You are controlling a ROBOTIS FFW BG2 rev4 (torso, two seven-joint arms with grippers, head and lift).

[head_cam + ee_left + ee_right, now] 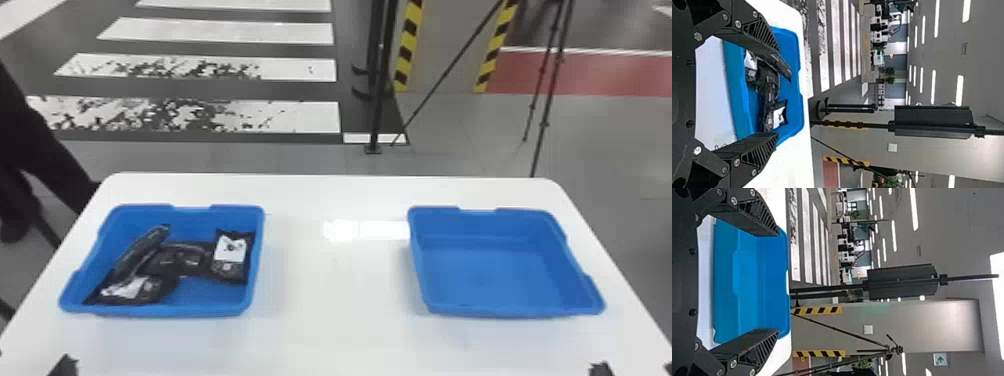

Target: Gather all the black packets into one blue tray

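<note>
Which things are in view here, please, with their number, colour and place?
Left tray: one, blue, table's left side
Right tray: one, blue, table's right side
Packets: at least four, black, overlapping in the left tray
Table: one, white, under both trays
Stands: at least two, black, beyond the table
Hazard strips: two, yellow-black, beyond the table
Floor stripes: several, white, beyond the table
Left gripper: one, black, near side, left
Right gripper: one, black, near side, right

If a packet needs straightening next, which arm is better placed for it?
Left, I'd judge. The black packets lie in the left tray, and the open left hand faces them; the open right hand faces the right tray.
</note>
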